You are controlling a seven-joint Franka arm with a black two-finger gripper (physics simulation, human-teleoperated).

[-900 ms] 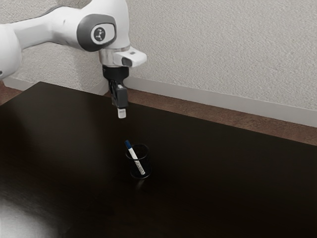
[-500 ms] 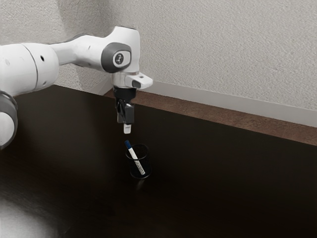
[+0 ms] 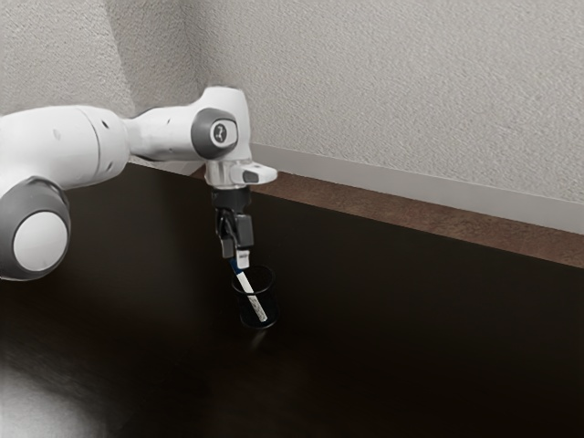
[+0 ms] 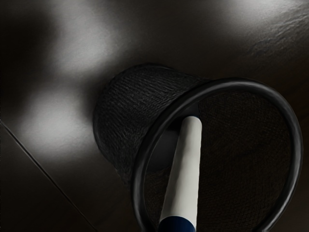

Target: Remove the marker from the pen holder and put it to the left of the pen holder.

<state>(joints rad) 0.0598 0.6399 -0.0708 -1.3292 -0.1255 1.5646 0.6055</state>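
Marker [image 3: 252, 297] at the parted hand [image 3: 235, 259]

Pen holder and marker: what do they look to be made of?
The pen holder looks like black metal mesh, its weave showing on the wall, with a smooth, softly shining rim. The marker seems to be smooth plastic, white with a blue cap, faintly glossy.
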